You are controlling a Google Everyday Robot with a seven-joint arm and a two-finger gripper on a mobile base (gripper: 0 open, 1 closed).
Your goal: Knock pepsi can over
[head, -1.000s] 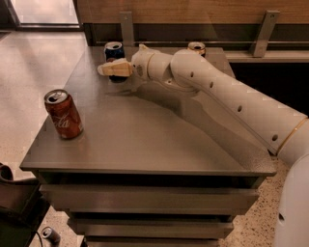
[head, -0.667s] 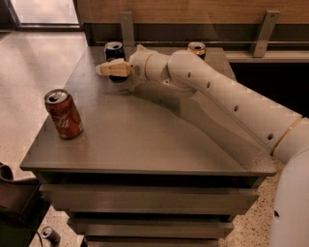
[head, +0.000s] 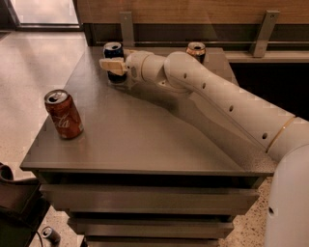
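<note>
Pepsi can (head: 114,50): was dark blue with a silver top.
Hand (head: 112,65): was pale tan; it was located near the far edge of the worktop, directly in front of the pepsi can.
Arm (head: 227,99): was glossy off-white, with small dark dots along its length and one thin gold band near the base.
Cola can (head: 63,116): was red with white script and a silver top.
Third can (head: 196,50): was orange-tan with a silver top.
Worktop (head: 145,135): was plain matt grey.
Floor (head: 34,62): was pale cream, finely speckled.
Back wall (head: 193,9): was brown wood grain.
</note>
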